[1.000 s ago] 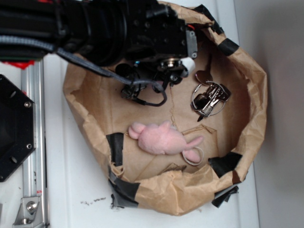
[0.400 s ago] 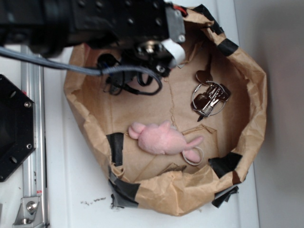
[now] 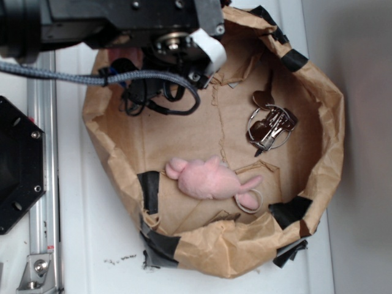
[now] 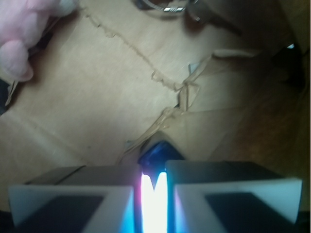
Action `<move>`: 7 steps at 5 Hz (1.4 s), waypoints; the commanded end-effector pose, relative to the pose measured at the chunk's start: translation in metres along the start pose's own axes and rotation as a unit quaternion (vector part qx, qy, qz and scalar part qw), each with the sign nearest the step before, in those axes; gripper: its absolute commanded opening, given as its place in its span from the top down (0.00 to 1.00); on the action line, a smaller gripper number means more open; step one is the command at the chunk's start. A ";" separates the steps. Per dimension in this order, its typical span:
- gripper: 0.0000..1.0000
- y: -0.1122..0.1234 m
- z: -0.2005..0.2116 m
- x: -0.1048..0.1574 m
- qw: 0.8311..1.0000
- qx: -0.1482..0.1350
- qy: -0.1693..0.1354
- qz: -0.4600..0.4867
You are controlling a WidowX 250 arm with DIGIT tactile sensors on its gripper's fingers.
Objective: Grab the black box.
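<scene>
In the wrist view a dark glossy corner of the black box [image 4: 156,151] sticks out just beyond my gripper [image 4: 154,169]. The two white fingers [image 4: 73,194] stand close together, pinching the box, and bright glare fills the narrow slit between them. The brown paper floor lies a little below. In the exterior view the arm covers the back left of the paper bowl. My gripper [image 3: 144,92] is a dark shape under the wrist, and the box itself is hidden there.
A pink plush toy [image 3: 205,179] lies at the bowl's front middle with a pale ring [image 3: 248,201] beside it. Metal clips on a ring [image 3: 269,127] lie at the right. The crumpled paper rim [image 3: 324,141] has black tape patches. A black hexagonal plate [image 3: 15,165] and a metal rail [image 3: 43,184] are at the left.
The arm and gripper have moved up and to the left, from the bowl's upper middle toward its back left corner. The toy and the metal clips have not moved.
</scene>
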State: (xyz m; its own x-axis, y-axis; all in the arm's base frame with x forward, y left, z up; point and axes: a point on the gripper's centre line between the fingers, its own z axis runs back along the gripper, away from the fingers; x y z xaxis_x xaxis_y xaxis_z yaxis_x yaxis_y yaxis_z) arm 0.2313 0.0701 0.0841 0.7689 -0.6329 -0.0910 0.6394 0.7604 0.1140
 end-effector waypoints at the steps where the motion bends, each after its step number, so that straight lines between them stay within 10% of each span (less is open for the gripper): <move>1: 0.00 -0.005 -0.012 -0.009 0.999 0.033 0.021 -0.028; 5: 0.00 -0.011 -0.029 -0.012 0.989 0.075 0.033 -0.123; 7: 0.00 -0.002 -0.066 -0.002 0.990 0.019 0.057 -0.131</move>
State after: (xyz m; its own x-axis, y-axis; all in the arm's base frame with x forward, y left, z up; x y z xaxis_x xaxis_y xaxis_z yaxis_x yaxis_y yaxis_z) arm 0.2313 0.0798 0.0150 0.5600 -0.7884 -0.2545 0.8238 0.5624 0.0707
